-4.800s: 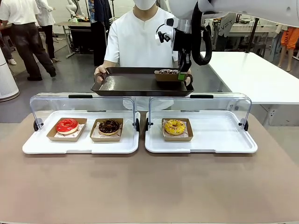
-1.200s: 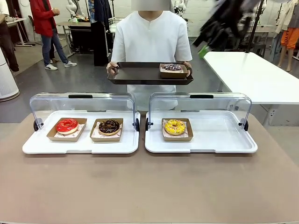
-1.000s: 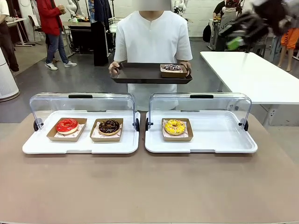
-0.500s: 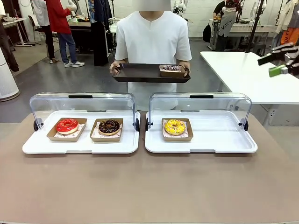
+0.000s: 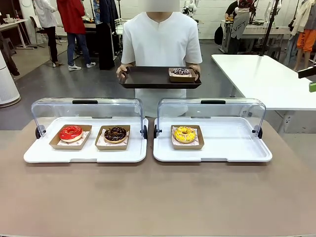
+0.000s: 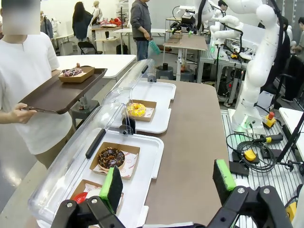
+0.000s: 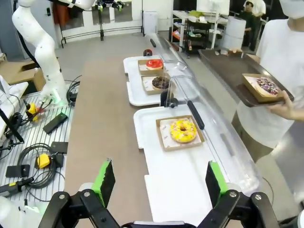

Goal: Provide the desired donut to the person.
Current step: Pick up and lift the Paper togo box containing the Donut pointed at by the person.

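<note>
Left claw: the left gripper was spread wide, its green pads apart with nothing between them; it hung above the table, well off from the yellow donut, on the chocolate donut's side.
Right claw: the right gripper was spread just as wide and empty, high over the table on the yellow donut's other side.
Surface: a matte brown table, flat and plain, lay under the yellow donut.
Room: there was grey floor beyond the yellow donut; a white table stood beyond and to its right, and bystanders stood farther back to its left.
Count: four donuts, four shallow card boxes, two white trays, two clear lids and one dark brown tray.
White trays: the right white tray bore the yellow donut; the left white tray sat just beside it to the left. Both were smooth rounded rectangles.
Lids: the clear domed lids had black handles and stood raised just behind the yellow donut's row.
Donuts on the table: the red donut was glossy and lay farthest left of the yellow donut; the chocolate donut lay between the two.
Task's thing: the sprinkled dark donut sat in its box at the right end of the dark brown tray, straight beyond the yellow donut.
Person: the person, in a plain white shirt, held that tray in both hands.
</note>
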Tool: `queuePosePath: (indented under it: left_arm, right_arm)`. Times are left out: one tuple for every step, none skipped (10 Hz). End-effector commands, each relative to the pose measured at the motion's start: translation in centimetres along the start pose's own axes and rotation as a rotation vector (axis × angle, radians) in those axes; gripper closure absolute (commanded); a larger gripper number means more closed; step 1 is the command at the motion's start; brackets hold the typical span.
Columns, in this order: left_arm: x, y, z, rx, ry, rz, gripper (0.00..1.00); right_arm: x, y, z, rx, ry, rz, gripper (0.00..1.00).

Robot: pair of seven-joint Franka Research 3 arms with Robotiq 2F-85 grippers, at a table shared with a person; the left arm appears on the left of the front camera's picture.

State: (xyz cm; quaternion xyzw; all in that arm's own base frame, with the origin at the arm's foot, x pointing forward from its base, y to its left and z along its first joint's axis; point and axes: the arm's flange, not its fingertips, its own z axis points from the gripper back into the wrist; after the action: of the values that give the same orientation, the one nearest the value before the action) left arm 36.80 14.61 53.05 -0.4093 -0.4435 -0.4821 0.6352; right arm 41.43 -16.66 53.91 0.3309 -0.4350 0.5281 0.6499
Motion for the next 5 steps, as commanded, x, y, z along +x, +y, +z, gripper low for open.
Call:
queuePosePath:
  left_arm:
    - [0.05,-0.17,0.1,-0.003,-0.012,-0.006,0.0]
    - [0.05,-0.17,0.1,-0.003,-0.012,-0.006,0.0]
    - [0.05,-0.17,0.1,-0.003,-0.012,-0.006,0.0]
    - [0.05,-0.17,0.1,-0.003,-0.012,-0.006,0.0]
    - [0.05,-0.17,0.1,-0.003,-0.012,-0.006,0.0]
  right_arm:
    - [0.17,-1.56,0.28,0.032,-0.002,0.009,0.0]
    - [0.21,-1.93,0.28,0.038,0.0,0.005,0.0]
    - [0.17,-2.21,0.27,0.055,0.0,0.006,0.0]
    - [0.13,-2.3,0.25,0.061,0.002,0.006,0.0]
    - [0.06,-1.68,0.09,0.026,0.008,0.0,0.0]
